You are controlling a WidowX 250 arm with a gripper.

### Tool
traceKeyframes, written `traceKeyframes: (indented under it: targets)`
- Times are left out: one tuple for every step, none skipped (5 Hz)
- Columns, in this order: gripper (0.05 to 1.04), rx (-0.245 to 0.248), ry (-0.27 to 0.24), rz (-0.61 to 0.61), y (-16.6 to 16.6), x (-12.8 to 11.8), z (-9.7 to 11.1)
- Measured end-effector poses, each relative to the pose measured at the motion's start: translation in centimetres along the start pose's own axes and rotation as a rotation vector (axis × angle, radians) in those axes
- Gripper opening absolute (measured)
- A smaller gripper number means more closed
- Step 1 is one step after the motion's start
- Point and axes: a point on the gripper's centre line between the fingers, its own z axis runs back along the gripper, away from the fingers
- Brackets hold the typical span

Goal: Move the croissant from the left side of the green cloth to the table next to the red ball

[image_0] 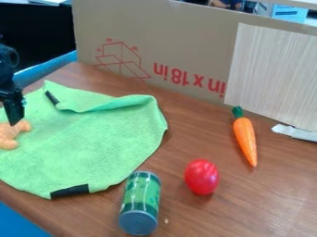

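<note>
- Camera view: gripper (15, 121) at the left edge, pointing downward over the green cloth (93, 139).
- Primary relation: peach-coloured lobed object (11, 134) lies directly below the gripper tip, on the cloth. The tip meets its upper edge in the picture; actual contact cannot be confirmed.
- Object orientation: irregular, with rounded projections; no clear long axis.
- Gripper state: cannot tell whether released, clenched or grasping the object.
- Cloth: extends right and nearward from the gripper; far edge folded over. One black strip (69, 190) sits on the near edge.
- Green can (141, 201): right and nearward of the gripper, lying on the table (260, 199) just beside the cloth.
- Red rounded item (202, 177): farther right, apart from the can.
- Orange carrot (245, 139): well to the right, green top pointing away from the camera.
- Cardboard panel (155, 46): upright, behind the cloth.
</note>
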Motion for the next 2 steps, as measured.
traceKeyframes:
  targets:
    - [1.000,-0.018,0.033,0.001,-0.3,-0.3,-1.2]
    - [1.000,-0.024,0.063,0.019,-0.5,-0.6,-2.3]
